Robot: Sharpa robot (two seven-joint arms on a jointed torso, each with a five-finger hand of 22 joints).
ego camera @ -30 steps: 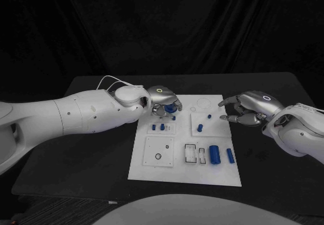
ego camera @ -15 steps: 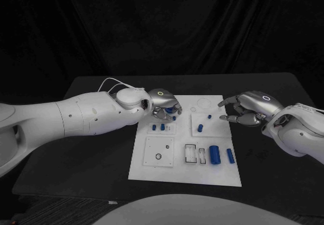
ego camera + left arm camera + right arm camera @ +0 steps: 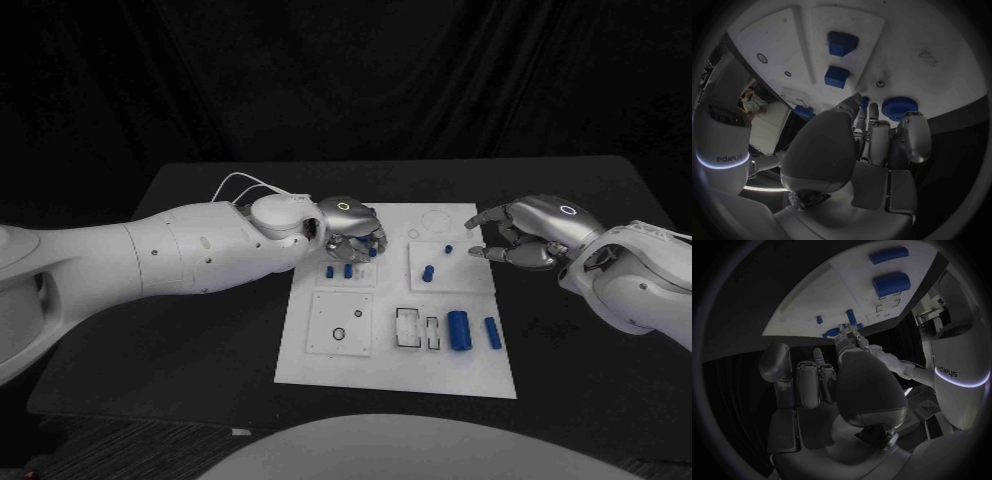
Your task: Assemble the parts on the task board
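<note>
Blue gear (image 3: 899,107) beneath left robot hand (image 3: 352,228) fingertips.

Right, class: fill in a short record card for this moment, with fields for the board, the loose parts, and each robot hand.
board: white task board in the middle of the black table
near-edge parts: two blue cylinders lying side by side
left robot hand: over the board's far left corner, fingers curled down by a blue gear; grip unclear
right robot hand: fingers curled at the board's far right edge; whether it holds anything is unclear
</note>
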